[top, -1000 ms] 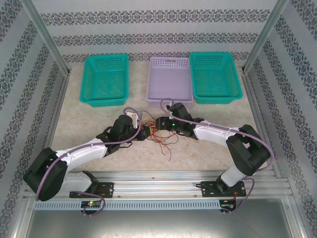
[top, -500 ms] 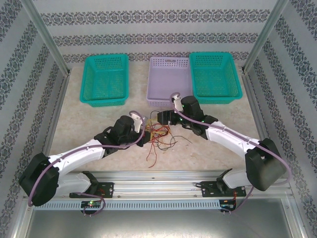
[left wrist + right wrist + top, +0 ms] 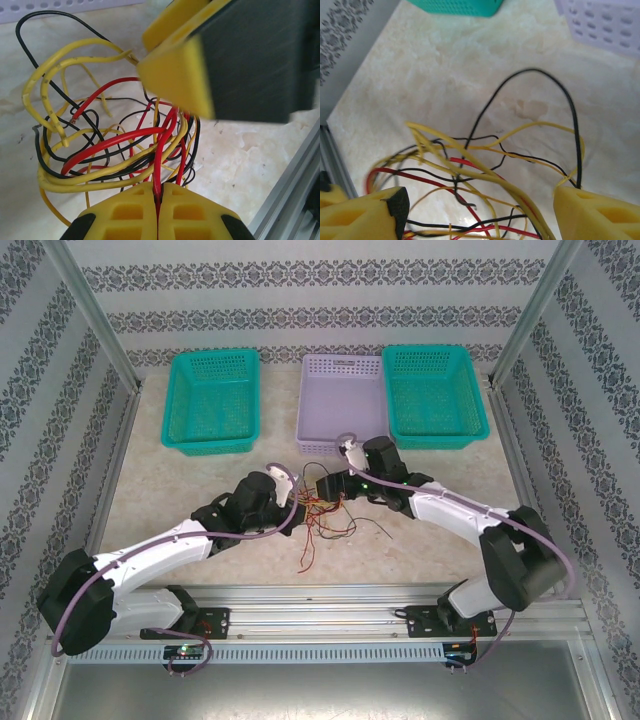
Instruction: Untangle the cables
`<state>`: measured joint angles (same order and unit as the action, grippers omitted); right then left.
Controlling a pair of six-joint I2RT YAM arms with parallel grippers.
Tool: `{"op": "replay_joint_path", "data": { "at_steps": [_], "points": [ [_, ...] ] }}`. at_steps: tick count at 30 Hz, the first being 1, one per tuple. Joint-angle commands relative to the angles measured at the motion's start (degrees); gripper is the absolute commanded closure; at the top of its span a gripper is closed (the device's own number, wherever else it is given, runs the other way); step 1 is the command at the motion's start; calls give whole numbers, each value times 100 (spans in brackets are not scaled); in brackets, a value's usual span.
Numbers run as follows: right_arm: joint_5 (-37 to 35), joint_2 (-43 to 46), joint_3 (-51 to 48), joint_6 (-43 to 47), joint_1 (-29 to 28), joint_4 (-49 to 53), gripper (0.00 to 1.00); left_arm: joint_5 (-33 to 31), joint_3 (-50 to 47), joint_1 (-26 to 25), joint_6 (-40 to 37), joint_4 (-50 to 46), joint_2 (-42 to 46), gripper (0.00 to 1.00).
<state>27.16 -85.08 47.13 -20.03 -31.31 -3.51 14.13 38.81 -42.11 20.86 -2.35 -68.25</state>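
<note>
On the pale table (image 3: 180, 530), the left teal basket (image 3: 210, 358), the lavender basket (image 3: 342, 362) and the right teal basket (image 3: 434, 352) stand along the upper part of the overhead frame. Every wire we can make out sits below them in one clump, so we judge the task barely begun: no strand lies apart from the rest, and all the separating remains to be done. The cables (image 3: 322, 512) form a loose nest of red, yellow and black at the centre of the overhead frame, between the two arms, with a few ends trailing toward the lower middle. The left gripper (image 3: 158, 195) comes up from the bottom edge of its wrist view, its jaws pressed together on a single red wire (image 3: 159, 150) that rises out of the seam into the tangle. The rest of the bundle fans out above and to the left of it. The right gripper (image 3: 480, 215) stands wide, its fingers in the lower left and lower right corners of its own view. Several yellow, red and black strands run through the gap between them, gripped by neither. A black loop (image 3: 555, 90) arches up toward the frame's upper right, near the lavender basket's corner.
</note>
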Motion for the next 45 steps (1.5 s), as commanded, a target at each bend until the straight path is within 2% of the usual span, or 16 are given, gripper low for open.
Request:
{"op": "replay_joint_path", "data": {
  "at_steps": [1, 6, 9, 11, 16, 19, 22, 29, 37, 45],
  "points": [
    [87, -240, 53, 249, -57, -311, 24, 101, 178, -154, -227, 72, 108, 100],
    [-36, -654, 297, 386, -306, -297, 28, 52, 267, -244, -311, 78, 91, 100],
    [-198, -765, 327, 373, -337, -345, 39, 37, 332, -278, -345, 97, 108, 100],
    [-347, -756, 279, 342, -319, -432, 51, 53, 353, -289, -357, 96, 143, 100],
    [-491, -739, 300, 207, -231, -533, 72, 125, 342, -333, -360, 141, 242, 100],
    [-596, -704, 348, 177, -196, -496, 89, 134, 325, -359, -368, 154, 323, 100],
    [-786, -545, 269, 114, -130, -508, 98, 118, 352, -368, -387, 81, 409, 100],
    [-1428, 283, -301, -62, 287, -423, 100, 2, 471, -386, -403, -270, 615, 100],
    [-1624, 1282, -791, -147, 807, -204, 100, -372, 519, -386, -409, -663, 739, 100],
    [-2535, 2421, -1011, -544, 1454, 606, 100, -1502, 947, -378, -296, -1511, 563, 100]
  ]
}}
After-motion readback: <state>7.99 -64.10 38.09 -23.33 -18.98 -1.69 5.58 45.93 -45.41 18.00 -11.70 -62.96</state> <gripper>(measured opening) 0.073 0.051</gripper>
